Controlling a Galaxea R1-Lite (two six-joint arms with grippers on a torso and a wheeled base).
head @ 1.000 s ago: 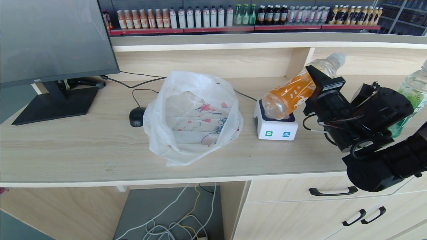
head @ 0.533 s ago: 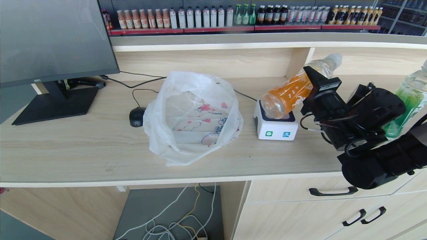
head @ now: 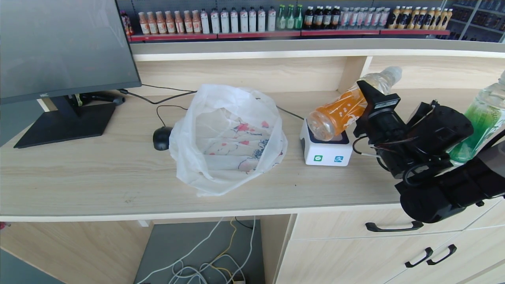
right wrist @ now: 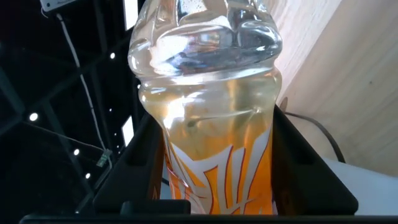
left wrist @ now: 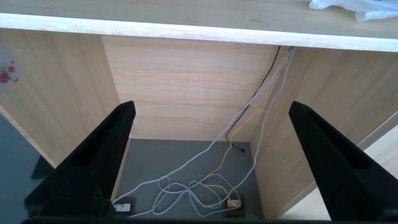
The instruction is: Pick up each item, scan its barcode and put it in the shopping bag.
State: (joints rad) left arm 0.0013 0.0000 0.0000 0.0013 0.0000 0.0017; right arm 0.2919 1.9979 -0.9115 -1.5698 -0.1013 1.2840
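While tilted, bottle [head: 342,112] between fingers [head: 374,96].

We see bare counter [head: 98,177] near and left of the shopping bag [head: 229,138]; the scanner [head: 326,152] stands just right, the mouse [head: 161,138] just left.

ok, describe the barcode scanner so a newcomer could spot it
On the long pale wooden counter, look just right of the crumpled white plastic shopping bag. The scanner is a small white cube with a dark top, beneath the tilted clear bottle of orange drink. Only it has two small coloured squares, green and blue, on its front.
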